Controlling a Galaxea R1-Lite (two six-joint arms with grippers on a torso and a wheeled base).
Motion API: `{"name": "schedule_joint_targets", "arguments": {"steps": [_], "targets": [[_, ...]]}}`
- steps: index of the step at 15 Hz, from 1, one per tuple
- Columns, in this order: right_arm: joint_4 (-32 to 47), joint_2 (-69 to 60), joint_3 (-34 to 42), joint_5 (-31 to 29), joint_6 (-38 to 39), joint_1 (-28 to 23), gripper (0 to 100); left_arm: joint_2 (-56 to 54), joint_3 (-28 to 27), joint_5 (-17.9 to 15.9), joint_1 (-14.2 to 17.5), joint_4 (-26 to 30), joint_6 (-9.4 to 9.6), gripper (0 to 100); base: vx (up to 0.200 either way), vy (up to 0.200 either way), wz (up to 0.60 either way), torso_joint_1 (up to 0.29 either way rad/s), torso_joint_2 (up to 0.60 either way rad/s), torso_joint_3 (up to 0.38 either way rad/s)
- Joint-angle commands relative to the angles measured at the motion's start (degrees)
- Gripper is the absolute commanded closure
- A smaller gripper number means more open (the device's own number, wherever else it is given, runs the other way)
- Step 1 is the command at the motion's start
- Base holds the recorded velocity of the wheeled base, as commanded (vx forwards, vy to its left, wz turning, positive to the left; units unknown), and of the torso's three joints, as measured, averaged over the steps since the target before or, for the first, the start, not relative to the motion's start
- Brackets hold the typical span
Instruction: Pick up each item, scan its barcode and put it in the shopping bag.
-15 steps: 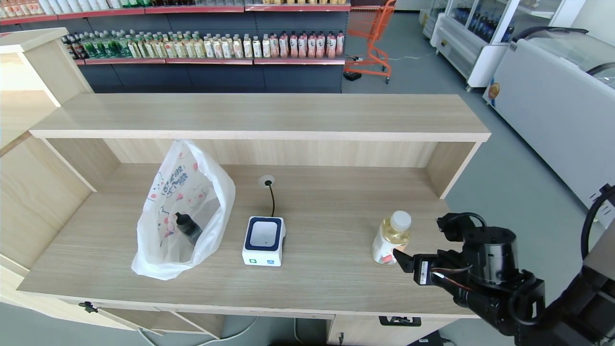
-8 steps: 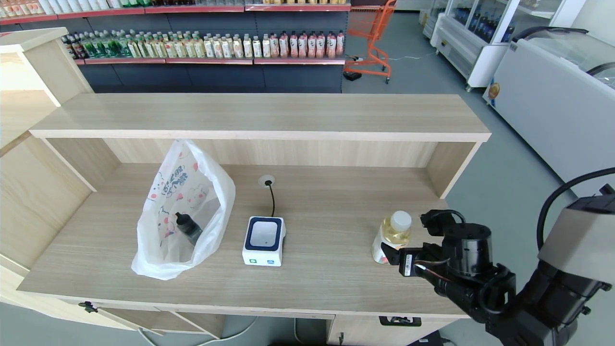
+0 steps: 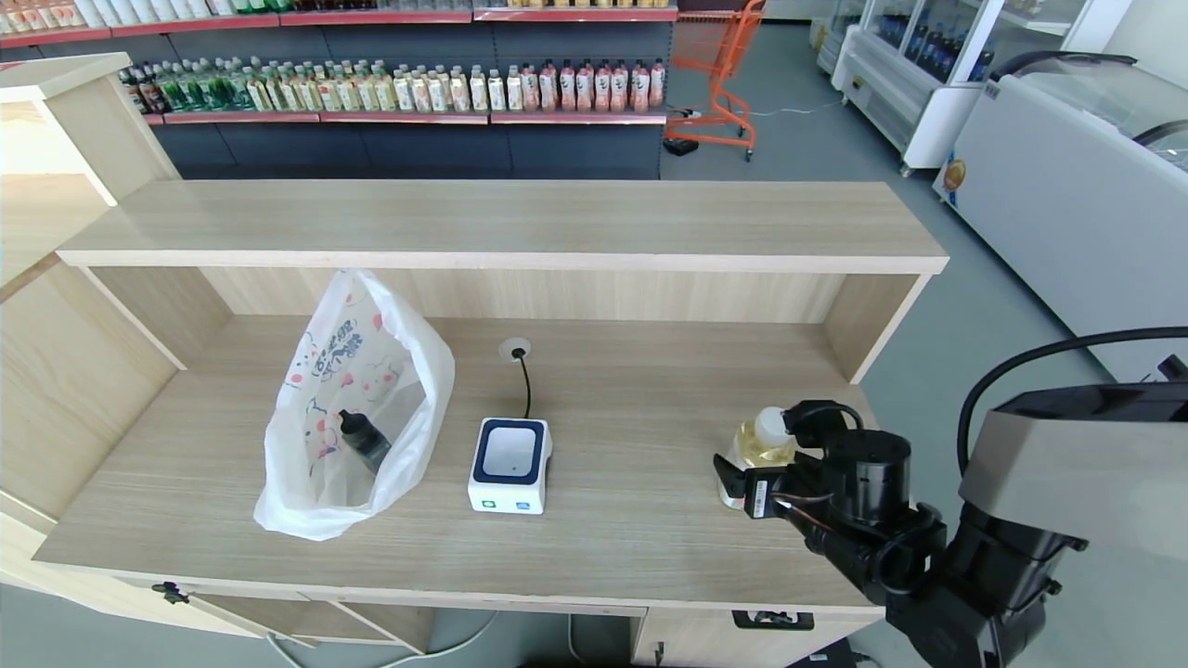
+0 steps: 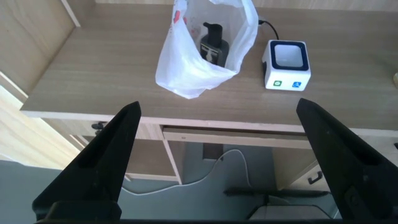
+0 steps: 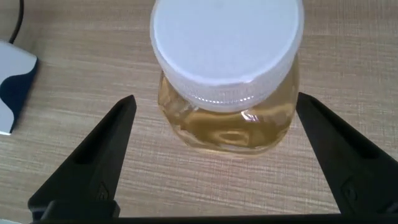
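One yellow bottle (image 3: pixel 759 447) is stood near the desk's (image 3: pixel 631 390) right edge, between the wide-spread, untouching fingers of the right gripper (image 5: pixel 216 104). One scanner (image 3: pixel 509 464) is set mid-desk. One dark bottle (image 3: pixel 364 438) is held in the one shopping bag (image 3: pixel 371 362) leftward. The left gripper (image 4: pixel 217 107) is spread, empty.
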Motion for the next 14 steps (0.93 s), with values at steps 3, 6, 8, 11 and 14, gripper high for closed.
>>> {"name": "schedule_joint_targets", "arguments": {"steps": [3, 6, 8, 11, 14], "targets": [[-1.61, 4.54, -4.36, 1.00, -1.29, 0.05, 0, -0.02, 0.00, 0.01, 0.00, 0.00, 0.00, 0, 0.000, 0.000, 0.00, 0.000, 0.00, 0.000], [-1.61, 6.56, -7.79, 1.00, -2.96, -0.30, 0, -0.02, 0.00, 0.01, 0.00, 0.00, 0.00, 0, 0.000, 0.000, 0.00, 0.000, 0.00, 0.000], [-1.61, 7.35, -8.93, 1.00, -3.66, -0.47, 0, -0.02, 0.00, 0.01, 0.00, 0.00, 0.00, 0, 0.000, 0.000, 0.00, 0.000, 0.00, 0.000], [-1.61, 7.96, -9.81, 1.00, -4.63, -0.39, 100, -0.02, 0.00, 0.01, 0.00, 0.00, 0.00, 0, 0.000, 0.000, 0.00, 0.000, 0.00, 0.000], [-1.61, 7.61, -10.25, 1.00, -5.07, -0.47, 100, -0.02, 0.00, 0.01, 0.00, 0.00, 0.00, 0, 0.000, 0.000, 0.00, 0.000, 0.00, 0.000]]}}
